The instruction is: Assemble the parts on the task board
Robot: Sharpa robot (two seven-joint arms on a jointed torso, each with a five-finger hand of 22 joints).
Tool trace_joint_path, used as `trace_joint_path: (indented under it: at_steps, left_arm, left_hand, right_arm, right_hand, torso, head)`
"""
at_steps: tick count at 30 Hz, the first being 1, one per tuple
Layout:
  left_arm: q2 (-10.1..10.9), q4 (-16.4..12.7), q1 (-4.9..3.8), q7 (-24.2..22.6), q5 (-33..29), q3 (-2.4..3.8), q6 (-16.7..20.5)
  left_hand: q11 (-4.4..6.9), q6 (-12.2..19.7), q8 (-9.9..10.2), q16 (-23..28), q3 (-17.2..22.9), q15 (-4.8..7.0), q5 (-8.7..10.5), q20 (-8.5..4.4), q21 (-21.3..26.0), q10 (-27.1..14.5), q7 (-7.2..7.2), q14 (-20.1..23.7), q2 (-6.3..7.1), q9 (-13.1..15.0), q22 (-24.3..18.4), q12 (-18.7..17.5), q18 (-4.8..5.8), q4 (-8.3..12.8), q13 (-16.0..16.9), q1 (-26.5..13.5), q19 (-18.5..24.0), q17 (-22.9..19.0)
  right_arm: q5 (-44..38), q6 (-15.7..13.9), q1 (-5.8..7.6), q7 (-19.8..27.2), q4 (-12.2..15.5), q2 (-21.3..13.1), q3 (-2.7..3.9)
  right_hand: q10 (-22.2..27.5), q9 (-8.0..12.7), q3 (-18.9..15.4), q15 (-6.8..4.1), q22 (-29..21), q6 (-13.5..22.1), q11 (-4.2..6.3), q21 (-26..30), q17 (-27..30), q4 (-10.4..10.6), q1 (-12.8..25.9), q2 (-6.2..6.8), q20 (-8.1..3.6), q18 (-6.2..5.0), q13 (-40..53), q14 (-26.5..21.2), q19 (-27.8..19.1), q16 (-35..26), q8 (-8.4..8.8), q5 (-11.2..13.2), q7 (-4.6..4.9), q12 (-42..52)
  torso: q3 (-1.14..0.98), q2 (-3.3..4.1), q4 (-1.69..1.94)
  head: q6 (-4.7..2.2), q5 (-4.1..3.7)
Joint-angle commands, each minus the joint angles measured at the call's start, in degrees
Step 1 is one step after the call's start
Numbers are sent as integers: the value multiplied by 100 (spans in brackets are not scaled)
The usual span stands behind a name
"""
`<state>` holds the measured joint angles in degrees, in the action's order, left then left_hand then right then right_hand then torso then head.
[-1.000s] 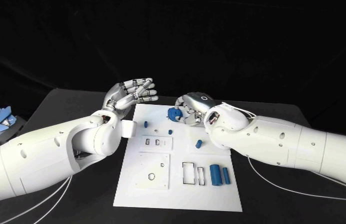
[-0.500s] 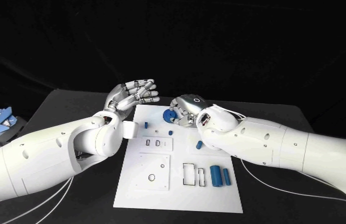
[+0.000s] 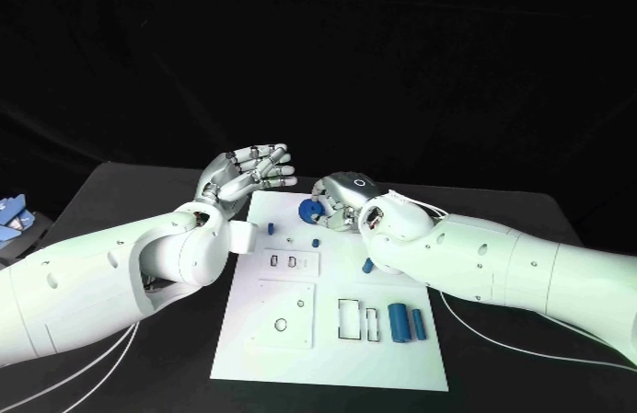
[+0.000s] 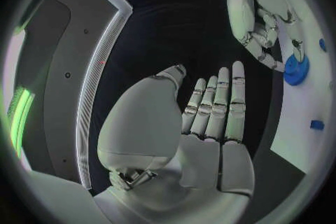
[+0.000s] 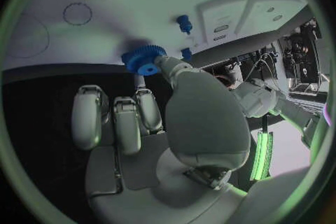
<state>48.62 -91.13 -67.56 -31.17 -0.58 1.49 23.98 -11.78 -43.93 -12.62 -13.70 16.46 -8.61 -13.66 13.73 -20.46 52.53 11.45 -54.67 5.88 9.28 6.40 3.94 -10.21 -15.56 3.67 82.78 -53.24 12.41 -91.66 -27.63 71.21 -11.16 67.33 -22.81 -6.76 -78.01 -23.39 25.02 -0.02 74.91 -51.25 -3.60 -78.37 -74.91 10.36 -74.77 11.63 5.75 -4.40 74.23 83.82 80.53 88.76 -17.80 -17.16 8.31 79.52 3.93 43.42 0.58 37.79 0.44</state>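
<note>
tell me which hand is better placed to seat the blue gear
Right. The right hand already holds the gear at the board's far end; the left hand hovers empty beside the board.

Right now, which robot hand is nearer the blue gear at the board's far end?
Right. The right robot hand has its fingers on the blue gear; the left robot hand is raised beside the board's far-left corner, apart from it.

The task board [image 3: 332,358] looks like smooth matt white plastic. The blue gear [image 3: 311,212] seems matt plastic with a toothed rim. Both arms wear glossy white shells; the right hand [image 3: 348,197] shows brushed silvery metal. The bench [image 3: 133,192] is matt black.
</note>
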Motion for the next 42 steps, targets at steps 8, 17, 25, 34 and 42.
trace_joint_path:
  at_steps: [8,17,25,34,42]
  left_arm:
    - [-12,3,-6,-18,-9,5,-99]
    - [-6,4,-6,-15,-9,5,-97]
    - [0,5,-6,-15,-9,5,-96]
    - [3,5,-6,-18,-9,5,-94]
    - [6,5,-6,-20,-9,5,-93]
  left_hand:
    - [7,18,20,24,39,-9,25,13,1,-49,307,50,17,-5,-8,-32,-22,9,-3,24,-36,8]
    - [7,18,20,24,39,-9,25,13,1,-49,307,50,17,-5,-8,-32,-22,9,-3,24,-36,8]
    - [5,20,27,35,63,-9,26,13,4,-54,308,50,19,-6,-14,-31,-22,26,-3,39,-38,13]
    - [5,20,27,35,63,-9,26,13,4,-54,308,50,19,-6,-14,-31,-22,26,-3,39,-38,13]
    - [5,20,27,35,63,-9,26,13,4,-54,308,50,19,-6,-14,-31,-22,26,-3,39,-38,13]
  right_arm:
    - [-31,211,-43,49,-16,30,-32]
    - [-30,248,-45,46,32,1,-36]
    - [-38,215,-50,20,68,-37,-38]
    - [-50,173,-55,12,94,-45,-38]
    - [-54,138,-57,19,126,-60,-38]
  right_hand:
    - [-20,-5,17,-27,134,24,-15,12,-1079,-8,21,-10,4,81,-2,529,22,27,-31,22,19,-13]
    - [-27,-7,20,-24,139,27,-18,9,-1074,-4,33,-11,6,82,10,527,25,26,-29,40,22,-6]
    - [-27,-7,20,-24,139,27,-18,9,-1074,-4,33,-11,6,82,10,527,25,26,-29,40,22,-6]
    - [-24,-10,20,-23,142,27,-19,7,-1067,-1,42,-10,7,83,8,526,26,24,-29,48,23,-9]
    - [-22,-13,19,-21,145,27,-20,7,-1062,1,53,-3,9,83,7,525,27,23,-28,56,24,-10]
  torso:
    - [-2,-4,-18]
    - [-3,-5,-13]
    - [-9,-2,-18]
    - [-8,0,-16]
    - [-10,0,-16]
  head:
    - [25,24]
    - [36,25]
    - [40,28]
    - [44,23]
    - [54,30]
